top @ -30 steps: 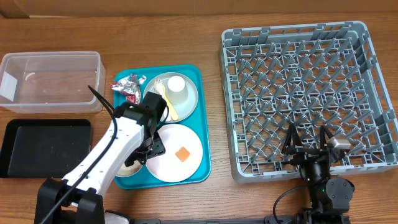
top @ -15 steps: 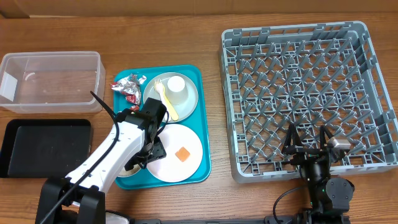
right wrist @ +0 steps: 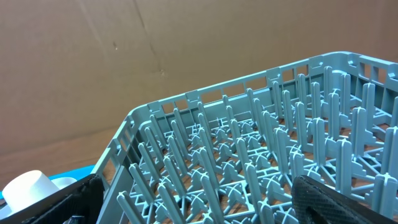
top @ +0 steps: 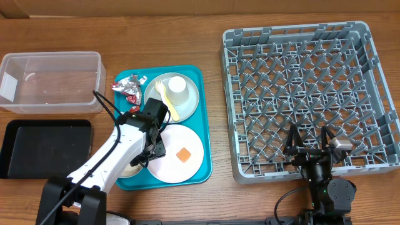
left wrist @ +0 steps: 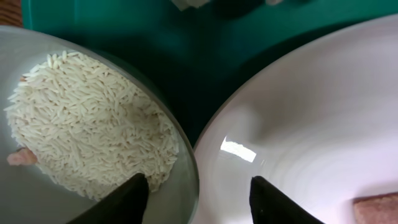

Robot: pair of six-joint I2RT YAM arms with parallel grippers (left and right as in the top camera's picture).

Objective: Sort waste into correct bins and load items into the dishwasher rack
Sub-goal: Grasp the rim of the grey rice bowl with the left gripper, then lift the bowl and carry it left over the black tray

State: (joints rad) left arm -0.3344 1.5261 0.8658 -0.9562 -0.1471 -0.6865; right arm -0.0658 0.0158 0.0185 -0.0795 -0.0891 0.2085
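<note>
Straddling the rim of the bowl (left wrist: 186,163) on the teal tray (left wrist: 186,56), left gripper (left wrist: 198,198) stands apart, one finger over the rice (left wrist: 93,124), one over the pink plate (left wrist: 311,112) | orange cube (top: 184,155) sits on that plate | right gripper (top: 309,145), jaws wide apart, hangs at the rack (top: 312,81) near edge.

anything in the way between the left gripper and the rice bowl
Nothing visible does. The left gripper straddles the rim of the bowl, one finger over the rice, the other over the pink plate beside it.
</note>
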